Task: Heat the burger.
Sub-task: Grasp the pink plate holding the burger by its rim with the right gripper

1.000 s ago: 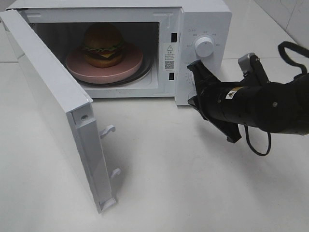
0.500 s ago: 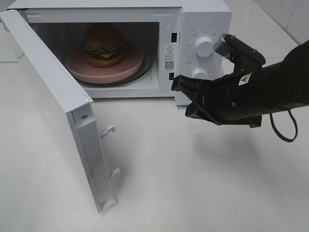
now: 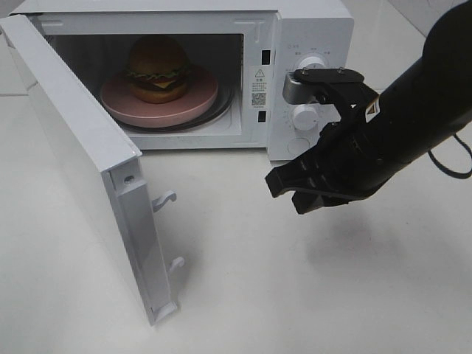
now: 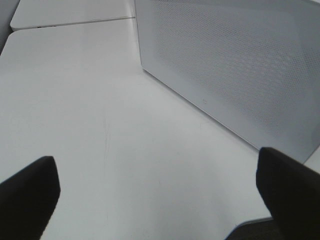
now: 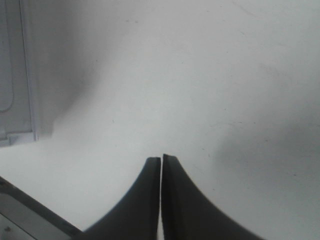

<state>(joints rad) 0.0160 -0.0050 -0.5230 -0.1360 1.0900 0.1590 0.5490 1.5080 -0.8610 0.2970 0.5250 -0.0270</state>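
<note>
From the high camera I see a white microwave [image 3: 310, 29] standing on a white table [image 3: 310, 295], with its door [image 3: 81, 147] swung wide open on the left. Inside the cavity, the burger [image 3: 156, 68] sits upright in the middle of a round pink plate [image 3: 118, 103]. My right gripper [image 3: 284, 193] hangs above the table just in front of the control panel, below its lower knob [image 3: 306, 118]. Its two black fingers are pressed together with nothing between them. My left gripper [image 4: 156, 157] is outside the high view. Its wrist camera shows its fingers spread wide and empty over bare table, near the door's dotted outer face.
</note>
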